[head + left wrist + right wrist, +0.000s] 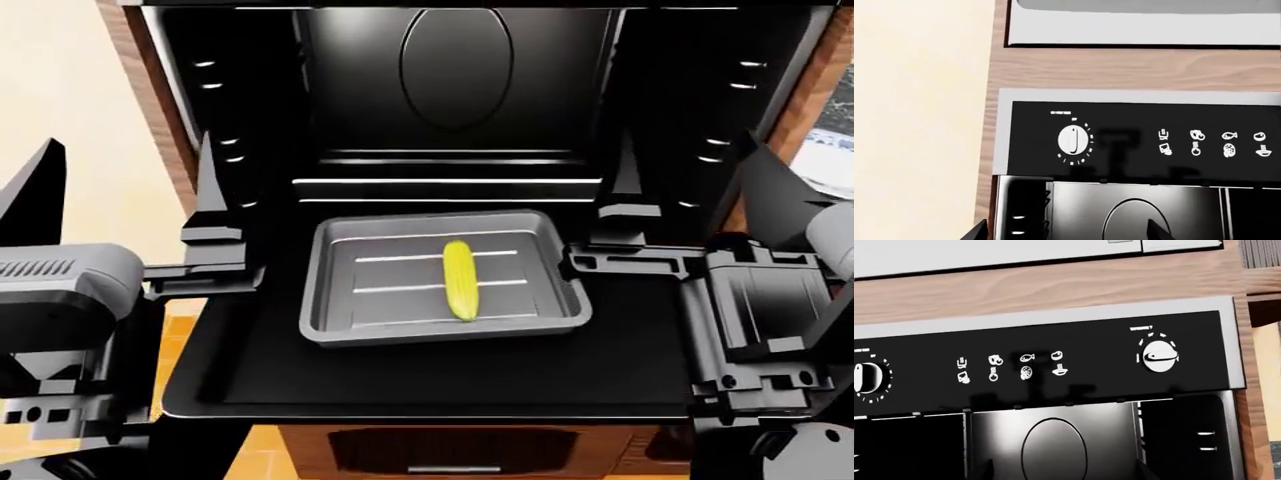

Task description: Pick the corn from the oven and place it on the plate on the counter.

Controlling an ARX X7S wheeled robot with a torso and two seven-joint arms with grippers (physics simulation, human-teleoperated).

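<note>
The corn lies lengthwise on the grey baking tray, which sits at the front of the open oven. My left gripper is open and empty, raised at the left of the oven mouth, apart from the corn. My right gripper is open and empty at the right of the tray. The left wrist view shows its gripper with spread tips facing the oven's control panel. The right wrist view shows its gripper the same way. The plate is partly in view at the head view's upper right edge.
The oven door is folded down flat under the tray. Wire rack rails line both cavity walls. Brown wood panels frame the oven. A sliver of dark marble counter shows at the head view's right edge.
</note>
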